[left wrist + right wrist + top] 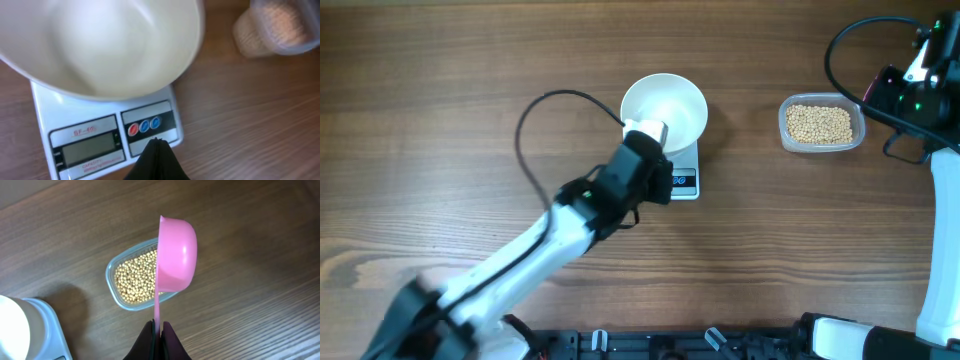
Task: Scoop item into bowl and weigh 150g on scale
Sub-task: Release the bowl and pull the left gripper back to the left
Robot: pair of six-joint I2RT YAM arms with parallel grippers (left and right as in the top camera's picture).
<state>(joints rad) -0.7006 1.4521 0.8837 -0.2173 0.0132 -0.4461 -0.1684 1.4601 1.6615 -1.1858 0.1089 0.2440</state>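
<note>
The white bowl (pixel 663 105) stands on the white scale (pixel 686 188) and looks empty (pixel 105 45). The scale's grey display (pixel 90 148) is blank beside its buttons (pixel 144 126). My left gripper (pixel 156 142) is shut with nothing in it, its tip over the scale's front edge just below the buttons. The beans (pixel 132 279) fill a clear tub (pixel 821 124) at the right. My right gripper (pixel 159 325) is shut on the thin handle of a pink scoop (pixel 176 255). The scoop is turned on its side above the tub's near end, its inside hidden.
The left arm (pixel 550 235) reaches in from the lower left, with a black cable loop (pixel 535 120) behind it. The right arm (pixel 940 230) stands along the right edge, with cables (pixel 845 50) at the top right. Bare wooden table (pixel 440 80) surrounds everything.
</note>
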